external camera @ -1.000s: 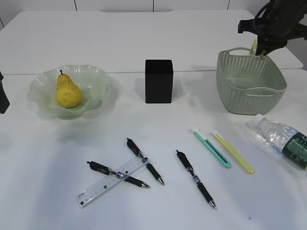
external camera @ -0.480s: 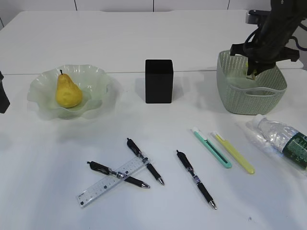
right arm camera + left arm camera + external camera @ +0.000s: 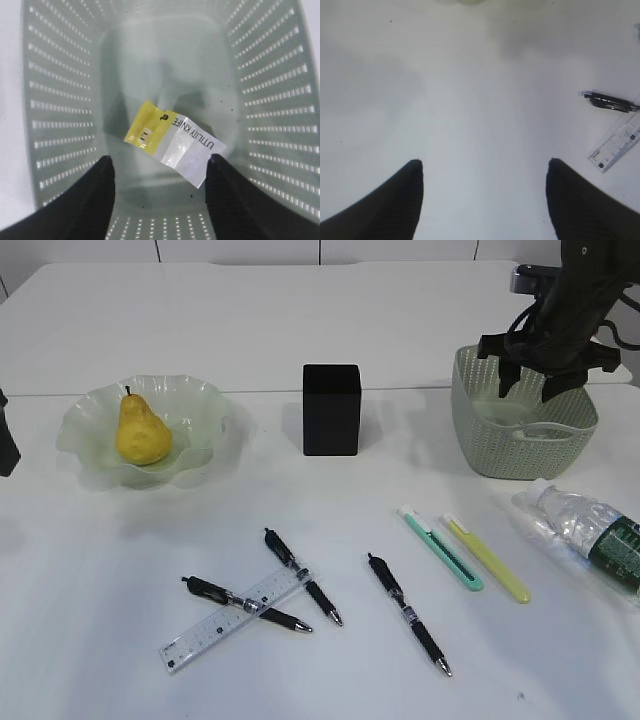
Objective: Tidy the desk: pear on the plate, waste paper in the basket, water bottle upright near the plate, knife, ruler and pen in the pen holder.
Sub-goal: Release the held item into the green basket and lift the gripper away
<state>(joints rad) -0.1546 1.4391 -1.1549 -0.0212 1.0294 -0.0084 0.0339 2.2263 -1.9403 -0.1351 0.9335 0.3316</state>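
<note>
Nearest me on the desk (image 3: 90, 590) lie the things not yet put away: the ruler (image 3: 232, 620) at front left, slanting across one pen (image 3: 245, 604) with a second pen (image 3: 303, 576) crossing its far end, and a third pen (image 3: 408, 613) alone toward the middle. Just right of that are two slim knives, one teal (image 3: 441, 547) and one yellow (image 3: 487, 558), side by side. At the right edge the bottle (image 3: 592, 534) lies on its side, partly out of frame, so I judge it still needs standing up near the plate (image 3: 205, 400), well across the desk. My left gripper (image 3: 482, 197) hovers over bare desk at far left, jaws wide apart and holding nothing. Farther back, the pear (image 3: 141, 430) sits on the plate at left, so that step looks done. The holder (image 3: 331, 409) stands in the middle, with nothing showing above its rim. At far right, my right gripper (image 3: 529, 379) hangs inside the basket (image 3: 520, 445), jaws apart and empty; the paper (image 3: 174, 142) rests loose on the basket floor, so that looks done too. Open room is generous around the holder; the basket walls hem in the right gripper, and the bottle lies close to the desk's right side.
</note>
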